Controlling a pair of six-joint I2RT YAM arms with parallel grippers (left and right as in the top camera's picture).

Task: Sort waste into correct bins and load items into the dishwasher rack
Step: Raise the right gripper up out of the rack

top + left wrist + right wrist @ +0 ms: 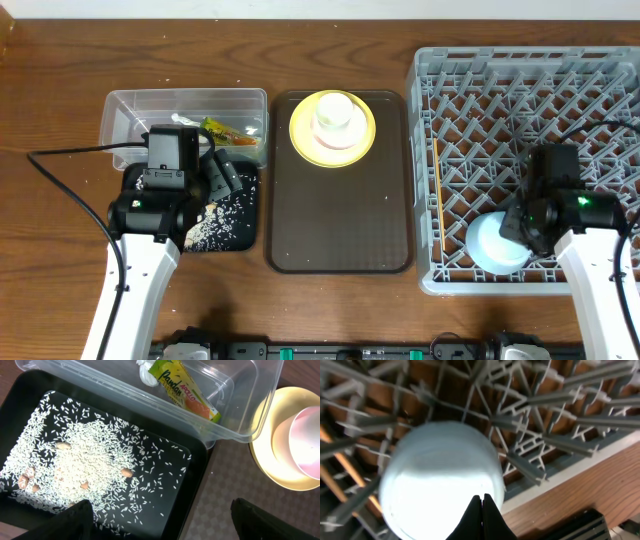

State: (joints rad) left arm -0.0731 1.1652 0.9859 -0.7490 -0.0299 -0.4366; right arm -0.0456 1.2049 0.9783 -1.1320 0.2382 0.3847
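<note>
Right gripper is fully closed, fingertips meeting with no gap I can see, right against the near side of the light blue bowl. I can't tell whether a thin bit of rim is pinched between them or they only rest on it. The bowl sits in the front-left corner of the dishwasher rack, tilted among the pegs, with the chopsticks lying along the rack's left side. My read is that this is the bowl-seating step. To do it well, I should check the bowl leans on pegs on both sides before backing off. Then I'd lift straight up, so the fingers don't snag the lattice or drag the bowl over. Left gripper is wide open and holding nothing, hovering over the black tray, where the rice grains are spread out. The wrapper and paper wad are in the clear tub, so the waste looks sorted. The yellow plate, with the cup on top, waits on the brown serving tray. I'd take the cup first, then get the plate by its edge.
</note>
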